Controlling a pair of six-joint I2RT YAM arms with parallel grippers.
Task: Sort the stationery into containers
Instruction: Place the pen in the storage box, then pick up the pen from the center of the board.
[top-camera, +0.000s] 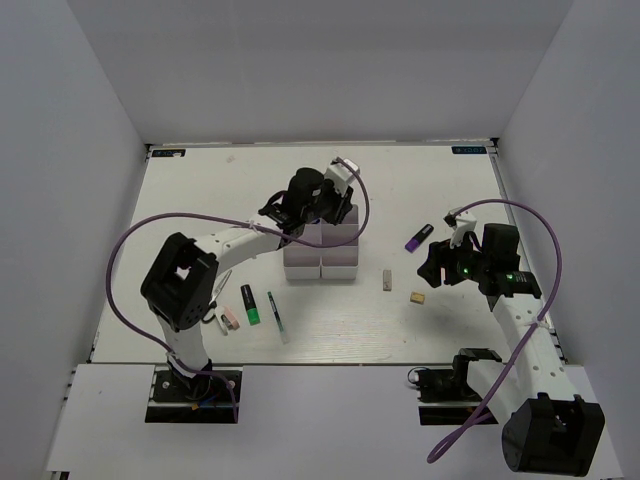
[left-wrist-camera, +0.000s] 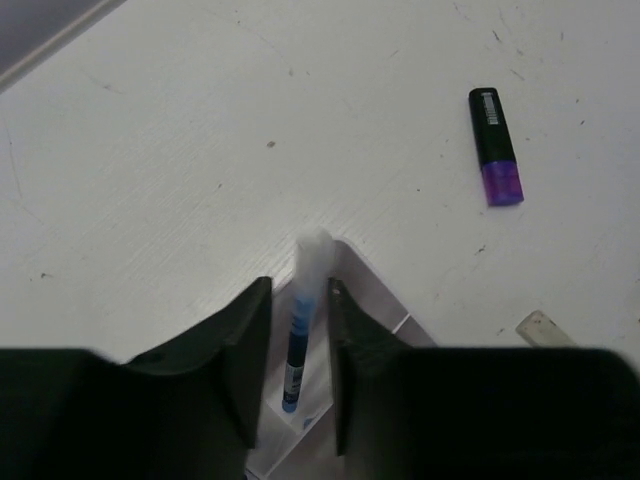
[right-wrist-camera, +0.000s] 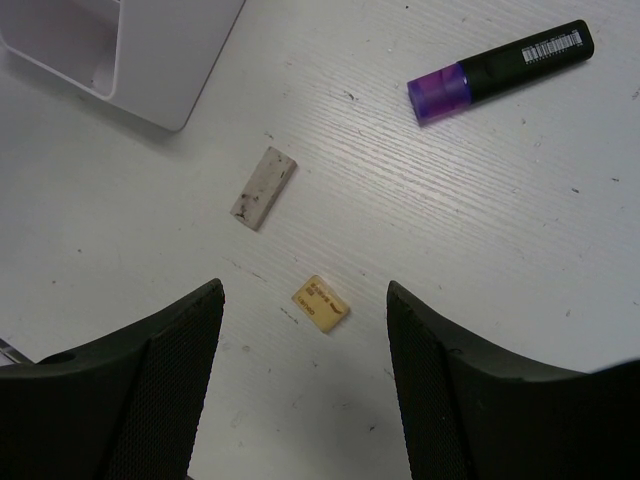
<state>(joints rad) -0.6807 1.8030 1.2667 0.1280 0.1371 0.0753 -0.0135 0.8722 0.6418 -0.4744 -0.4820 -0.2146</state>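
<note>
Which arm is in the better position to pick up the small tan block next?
Right. The right tool, open, hovers close by the tan block; the left tool is over the bins letting go of a blue pen.

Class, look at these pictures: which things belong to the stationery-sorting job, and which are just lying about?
Job: white bins, blue pen, purple marker, green marker, thin pen, pink piece, grey stick, tan block.
Not the job: purple cables, side walls.
</note>
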